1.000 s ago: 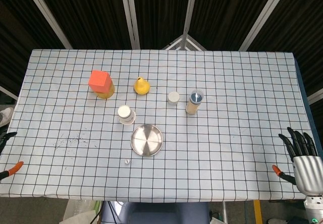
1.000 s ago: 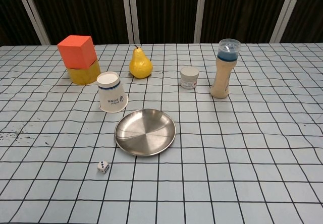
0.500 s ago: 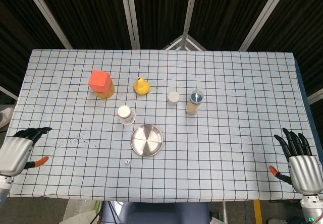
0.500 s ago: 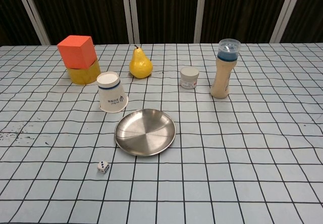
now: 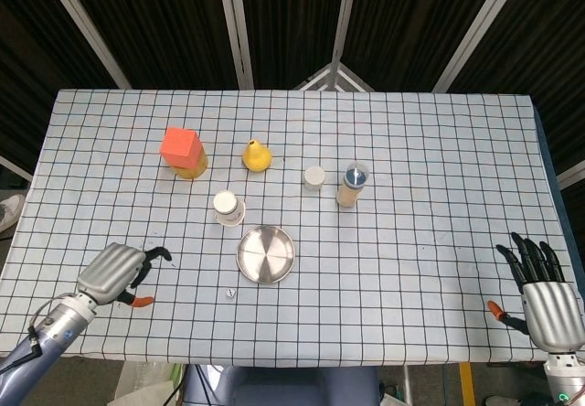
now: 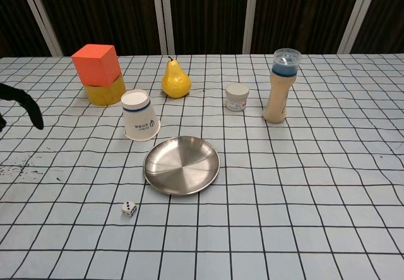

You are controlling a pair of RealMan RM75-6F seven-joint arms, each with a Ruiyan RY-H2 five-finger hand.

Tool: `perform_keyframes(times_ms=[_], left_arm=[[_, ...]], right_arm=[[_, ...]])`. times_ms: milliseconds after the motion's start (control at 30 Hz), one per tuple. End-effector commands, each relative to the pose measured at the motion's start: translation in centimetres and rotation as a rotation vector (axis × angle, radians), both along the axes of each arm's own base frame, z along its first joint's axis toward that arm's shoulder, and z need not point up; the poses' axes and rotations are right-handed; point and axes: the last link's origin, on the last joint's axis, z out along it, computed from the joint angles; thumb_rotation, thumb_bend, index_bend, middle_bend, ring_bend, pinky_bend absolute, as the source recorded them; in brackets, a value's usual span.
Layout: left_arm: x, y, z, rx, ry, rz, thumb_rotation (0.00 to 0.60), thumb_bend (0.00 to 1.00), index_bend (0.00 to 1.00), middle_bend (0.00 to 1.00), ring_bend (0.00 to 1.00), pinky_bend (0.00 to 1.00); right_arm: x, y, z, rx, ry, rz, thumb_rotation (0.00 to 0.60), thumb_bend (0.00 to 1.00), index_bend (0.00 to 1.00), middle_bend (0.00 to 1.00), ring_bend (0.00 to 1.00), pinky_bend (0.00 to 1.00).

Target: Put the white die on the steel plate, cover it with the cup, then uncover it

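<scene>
**Status: nothing placed yet, all three steps pending**

Head view:
- white die point(image 5: 230, 292) sits on the table point(image 5: 411, 132), just off the steel plate point(image 5: 266, 253) at the plate's 7 o'clock. Not touching it.
- steel plate holds nothing.
- cup point(image 5: 228, 208) stands rim-down on the table at the plate's 11 o'clock, near but apart from it.
- left hand point(image 5: 117, 272) is over the table at 9 o'clock from the die, well apart from it. Fingers look curled in, nothing visible in them; an orange part shows under the hand.
- right hand point(image 5: 543, 287) is at the table's right edge, about 3 o'clock from the plate, well apart from everything. Fingers spread wide, empty.

Chest view:
- die on the table at 7 o'clock of the plate, blue pips showing. Plate bare.
- cup inverted, printed side facing the camera, at 11 o'clock of the plate.
- only dark fingertips point(image 6: 25, 106) of the left hand show at the frame's left edge; can't tell the grip from here. Right hand not in this frame.

Judgement: 0 of 3 done. Left to do: pick the die and set it on the plate, cover it with the cup, lift the cup off. Left hand looks like the one heading for the die.
</scene>
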Motion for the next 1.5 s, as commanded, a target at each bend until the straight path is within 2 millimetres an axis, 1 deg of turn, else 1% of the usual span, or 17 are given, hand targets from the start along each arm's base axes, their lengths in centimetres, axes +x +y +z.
perform_keyframes(times_ms=[33,100,200,367,533,667,900,1033,1267,1500], left_arm=[[2.1,0.2,-1.8,-0.064,0.016,-0.028,0.6,0.1,0.36,0.85,0.73,0.76],[2.6,0.2,-2.7,-0.079,0.009,-0.02,0.6,0.1,0.38,0.85,0.73,0.77],[3.1,0.1,-4.1,-0.098,0.005,-0.005,0.6,0.1,0.38,0.85,0.73,0.77],[4.3,0.5,-6.3,-0.055,0.066,-0.045,0.6,0.1,0.39,0.85,0.73,0.77],[5.3,0.8,-8.8,-0.058,0.125,-0.076,0.6,0.13,0.41,0.85,0.73,0.77],[6.1,1.3,-9.9,-0.041,0.141,-0.083,0.6,0.16,0.43,0.85,0.73,0.77],[6.7,2.5,-11.7,-0.035,0.152,-0.071,0.6,0.16,0.43,0.85,0.73,0.77],[7.0,2.9,-12.5,-0.057,0.147,-0.071,0.6,0.17,0.44,0.85,0.73,0.77],[7.2,2.8,-13.1,-0.072,0.161,-0.087,0.6,0.18,0.45,0.85,0.73,0.77],[7.5,2.4,-13.4,-0.087,0.163,-0.097,0.6,0.18,0.5,0.85,0.73,0.77]], right_arm=[[0.0,0.0,0.0,0.006,0.003,-0.008,0.6,0.17,0.16,0.03,0.05,0.0],[0.1,-0.1,0.1,0.008,0.002,-0.011,0.6,0.17,0.16,0.03,0.05,0.0],[0.2,-0.2,-0.1,0.014,0.004,-0.016,0.6,0.17,0.16,0.03,0.05,0.0],[0.3,-0.3,-0.2,0.015,0.0,-0.021,0.6,0.17,0.16,0.03,0.05,0.0],[0.4,-0.5,-0.3,0.016,0.001,-0.026,0.6,0.17,0.16,0.03,0.05,0.0],[0.4,-0.6,-0.2,0.012,-0.005,-0.03,0.6,0.17,0.16,0.03,0.05,0.0],[0.4,-0.8,-0.2,0.013,-0.006,-0.032,0.6,0.17,0.16,0.03,0.05,0.0],[0.5,-0.9,-0.4,0.012,-0.008,-0.032,0.6,0.17,0.16,0.03,0.05,0.0],[0.5,-1.1,-0.5,0.016,-0.005,-0.038,0.6,0.17,0.16,0.03,0.05,0.0],[0.7,-1.2,-0.6,0.015,-0.008,-0.038,0.6,0.17,0.16,0.03,0.05,0.0]])
